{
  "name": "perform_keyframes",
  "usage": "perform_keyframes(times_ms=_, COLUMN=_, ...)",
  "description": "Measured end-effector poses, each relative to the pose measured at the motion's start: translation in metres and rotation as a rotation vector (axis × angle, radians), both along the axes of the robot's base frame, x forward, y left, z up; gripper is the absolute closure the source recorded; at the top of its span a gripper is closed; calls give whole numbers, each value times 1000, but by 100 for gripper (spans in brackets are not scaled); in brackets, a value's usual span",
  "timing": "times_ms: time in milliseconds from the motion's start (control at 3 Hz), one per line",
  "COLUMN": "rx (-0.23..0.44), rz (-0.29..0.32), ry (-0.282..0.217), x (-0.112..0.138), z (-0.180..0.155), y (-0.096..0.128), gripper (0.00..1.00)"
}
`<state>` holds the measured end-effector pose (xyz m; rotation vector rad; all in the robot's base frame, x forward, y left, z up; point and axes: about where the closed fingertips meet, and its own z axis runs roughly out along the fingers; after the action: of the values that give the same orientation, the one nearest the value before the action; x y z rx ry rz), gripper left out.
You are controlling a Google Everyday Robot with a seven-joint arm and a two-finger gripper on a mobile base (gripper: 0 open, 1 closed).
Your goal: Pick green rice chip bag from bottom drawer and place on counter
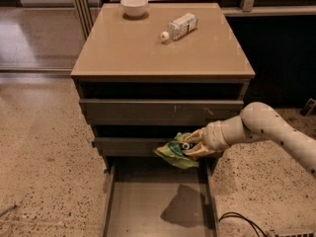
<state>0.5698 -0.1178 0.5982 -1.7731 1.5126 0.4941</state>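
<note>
Green rice chip bag (174, 153): crumpled, off any surface, hanging in the air above the rear of the open drawer and in front of the middle drawer front (128, 145).
End effector (190, 146): fingers clamped on the bag's right side, level with the middle drawer.
Arm (269, 131): white, reaching in from the right edge.
Bottom drawer (143, 209): pulled out, grey floor bare, bag's shadow (185, 211) cast on it.
Worktop (148, 51): beige, well above the bag.
On worktop: white bowl (134, 6) at the back left; white bottle (178, 26) lying on its side, right of the bowl.
Floor (44, 157): speckled; dark cable (242, 222) at lower right.
</note>
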Motion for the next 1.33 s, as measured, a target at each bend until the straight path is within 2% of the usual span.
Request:
perform_keyframes(times_ms=333, rx=19, rz=-5, ry=22, x=-23, z=21, y=-18, gripper=100)
perform_keyframes(times_ms=667, rx=39, rz=-47, ry=42, x=-64, z=74, y=-48, gripper=100)
perform_keyframes(times_ms=1000, rx=48, rz=-75, ry=-31, x=-82, z=147, y=-75, gripper=100)
perform_keyframes(times_ms=1333, rx=63, rz=-39, ry=-115, x=-66, z=217, y=-80, gripper=100)
